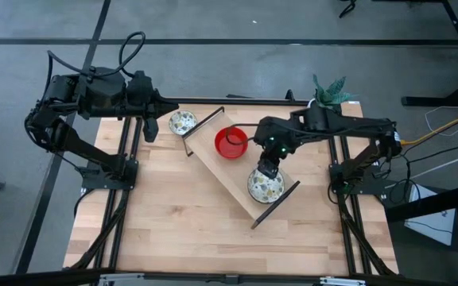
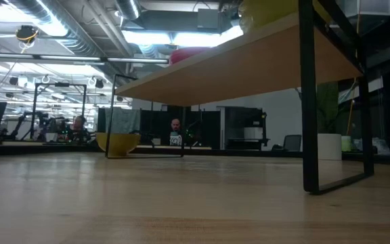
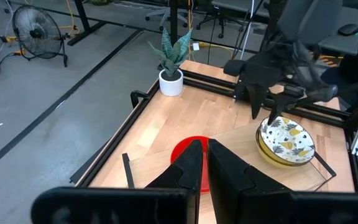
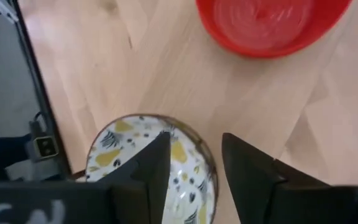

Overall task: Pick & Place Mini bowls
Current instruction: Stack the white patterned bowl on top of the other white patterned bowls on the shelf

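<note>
1. The left gripper (image 3: 204, 163) sits at six o'clock, its two dark fingers (image 3: 188, 165) pressed nearly together.
2. Just beyond the fingertips lies a red bowl (image 3: 182, 149), partly hidden by them.
3. At three o'clock a speckled bowl (image 3: 286, 142) rests on the wooden shelf (image 3: 238, 140), yellow outside.
4. The right gripper (image 3: 272, 112) hangs directly over that bowl's far rim.
5. At twelve o'clock a white pot with a green plant (image 3: 171, 68) stands on the table's (image 3: 191, 99) corner.
6. A fan (image 3: 42, 31) stands on the floor at ten o'clock.
</note>
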